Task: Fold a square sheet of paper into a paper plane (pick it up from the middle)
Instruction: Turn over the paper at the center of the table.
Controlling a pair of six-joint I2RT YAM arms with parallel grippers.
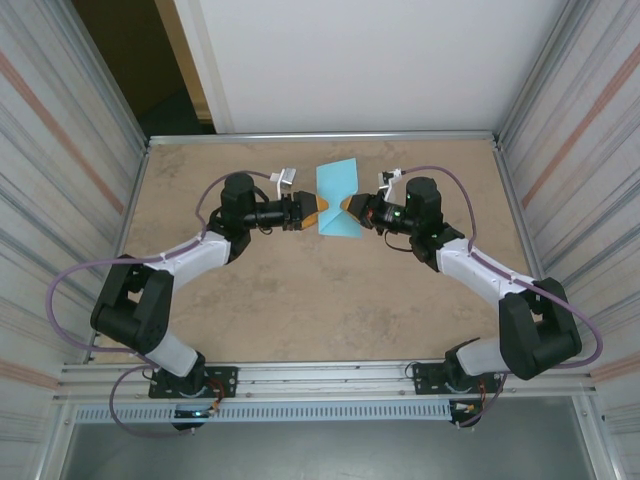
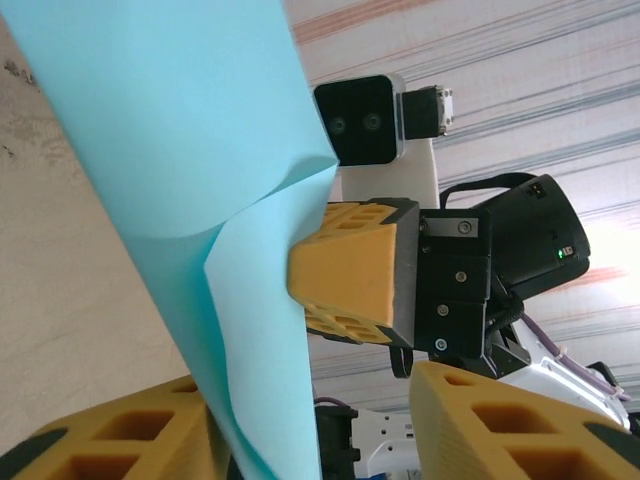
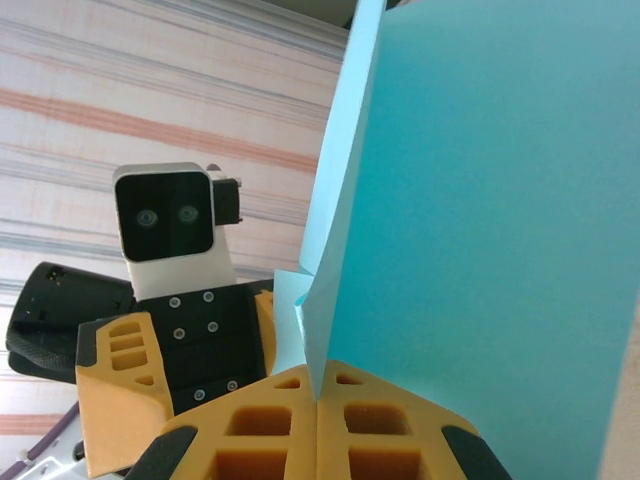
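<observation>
The square sheet of paper (image 1: 338, 186) is light blue and hangs above the table's middle, pinched into a bow-tie outline between the two grippers. My right gripper (image 1: 347, 208) is shut on its folded edge; in the right wrist view the orange fingertips (image 3: 300, 400) meet with the paper (image 3: 480, 230) rising out of them. My left gripper (image 1: 314, 210) faces it from the left. In the left wrist view its jaws (image 2: 310, 405) stand apart, with the paper (image 2: 190, 130) between them and lying against the left finger (image 2: 110, 440). The paper plane is out of view.
The tan tabletop (image 1: 300, 300) is walled by striped, cloth-like sheets (image 1: 60, 150) left and right and a white wall behind. An aluminium rail (image 1: 330, 372) runs along the near edge by the arm bases.
</observation>
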